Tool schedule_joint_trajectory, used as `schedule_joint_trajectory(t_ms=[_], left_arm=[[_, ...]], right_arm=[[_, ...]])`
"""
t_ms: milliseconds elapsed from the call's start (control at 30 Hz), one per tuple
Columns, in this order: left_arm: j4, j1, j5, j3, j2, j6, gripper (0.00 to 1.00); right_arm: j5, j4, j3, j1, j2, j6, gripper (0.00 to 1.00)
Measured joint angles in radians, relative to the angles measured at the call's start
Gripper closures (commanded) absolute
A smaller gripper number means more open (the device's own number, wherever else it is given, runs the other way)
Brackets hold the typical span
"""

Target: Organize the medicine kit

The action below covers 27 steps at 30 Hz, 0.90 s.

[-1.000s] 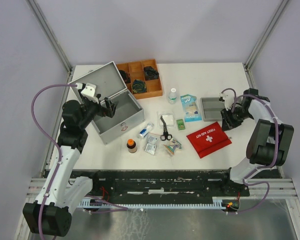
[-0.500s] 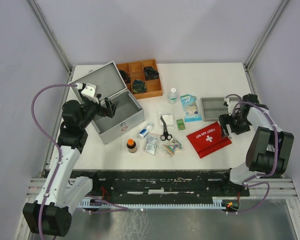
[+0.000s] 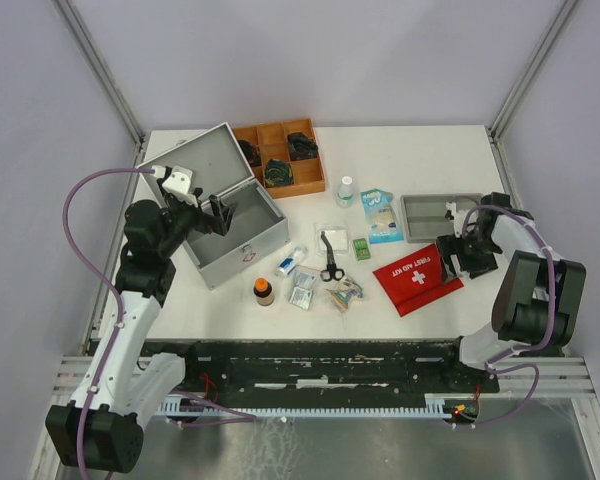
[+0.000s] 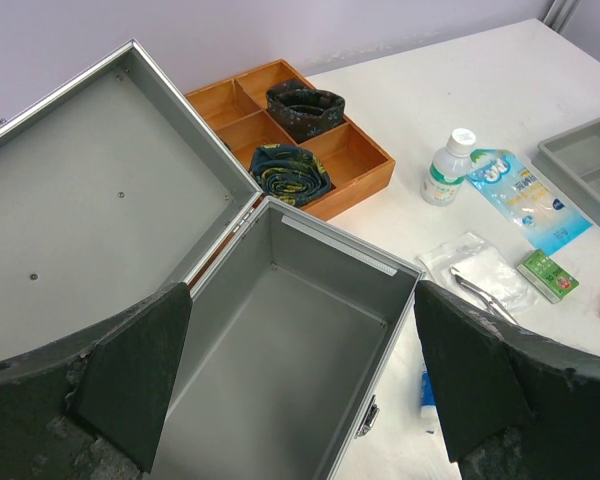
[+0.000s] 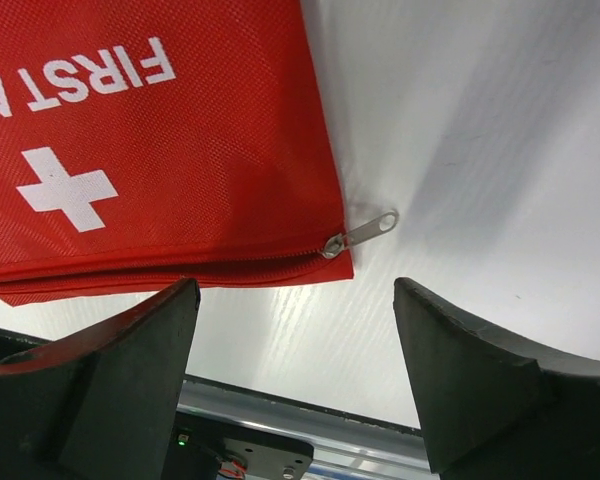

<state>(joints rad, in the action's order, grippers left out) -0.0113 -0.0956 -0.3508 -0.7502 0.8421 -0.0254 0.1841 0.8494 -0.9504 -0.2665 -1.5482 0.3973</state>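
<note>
Silver-grey aluminium medicine kit case (image 3: 242, 228) sits at the left of the white table (image 3: 410, 160), lid thrown back toward the far left, so the box is open from above for loading. The left wrist view shows its interior bare. Left gripper (image 3: 218, 214) hangs just over the open box, jaws spread fully wide, holding nothing; likely parked there to guard or steady the case while the other arm fetches. Loose supplies lie in a scatter to the right of the case: small amber bottle (image 3: 264, 291), black-handled scissors (image 3: 331, 268), white bottle with green label (image 3: 346, 192), blue-and-white packet (image 3: 380, 213). Brown wooden compartment tray (image 3: 306, 178) touches the far side of the case; shallow grey tray (image 3: 425, 215) is at far right. Right gripper (image 5: 290, 300) hovers low over the right corner of the flat red fabric first-aid pouch (image 5: 160, 150), jaws wide apart and empty, straddling the metal zipper pull (image 5: 360, 232). Judgement: it is lining up to pinch that corner, the easiest purchase on a flat pouch.
</note>
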Motion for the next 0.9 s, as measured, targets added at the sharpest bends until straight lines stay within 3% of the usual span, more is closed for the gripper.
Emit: schedule_joint_trajectory(t_ms=[233, 633, 900], left_arm=[[0.002, 0.0, 0.0, 0.0, 0.005, 0.0, 0.01], [0.006, 0.0, 0.0, 0.0, 0.01, 0.0, 0.01], [0.006, 0.0, 0.0, 0.0, 0.01, 0.0, 0.01]], right_arm=[[0.024, -0.001, 0.001, 0.034, -0.05, -0.004, 0.2], [-0.095, -0.098, 0.043, 0.125, -0.062, 0.006, 0.51], [-0.108, -0.121, 0.038, 0.126, -0.071, 0.133, 0.74]])
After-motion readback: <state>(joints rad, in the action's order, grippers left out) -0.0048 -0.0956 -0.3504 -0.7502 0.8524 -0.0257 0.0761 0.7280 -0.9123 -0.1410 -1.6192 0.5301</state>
